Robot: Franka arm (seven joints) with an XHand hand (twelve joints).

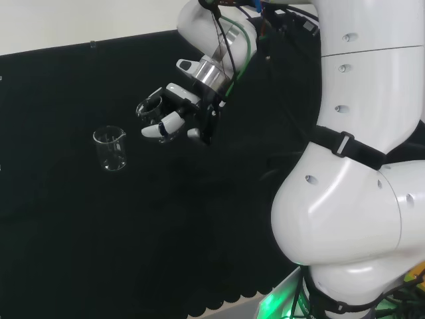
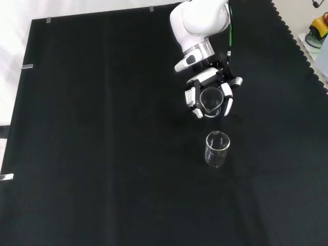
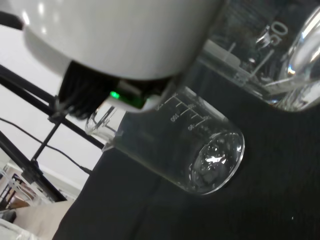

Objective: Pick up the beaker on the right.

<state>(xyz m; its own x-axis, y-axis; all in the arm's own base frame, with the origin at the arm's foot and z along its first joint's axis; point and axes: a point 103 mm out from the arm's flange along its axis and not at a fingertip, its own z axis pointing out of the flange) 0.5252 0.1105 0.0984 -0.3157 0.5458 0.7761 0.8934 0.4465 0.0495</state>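
My hand (image 1: 174, 122) has its fingers curled round a small clear glass beaker (image 1: 150, 106), held near the middle of the cloth in the head view. In the front view this beaker (image 2: 211, 99) sits between the fingers of the hand (image 2: 204, 77), with its rim facing up. A second clear beaker (image 1: 110, 148) stands upright on the cloth to the left of the hand in the head view, apart from it. The front view shows this second beaker (image 2: 217, 148) just below the hand. In the wrist view the held beaker (image 3: 260, 55) is close and large, and the standing one (image 3: 175, 145) lies beyond it.
Black cloth (image 2: 102, 128) covers the bench, with open room on all sides of the two beakers. The cloth's scalloped edge (image 2: 302, 46) runs along the right in the front view. The arm's white links (image 1: 358, 166) stand at the right of the head view.
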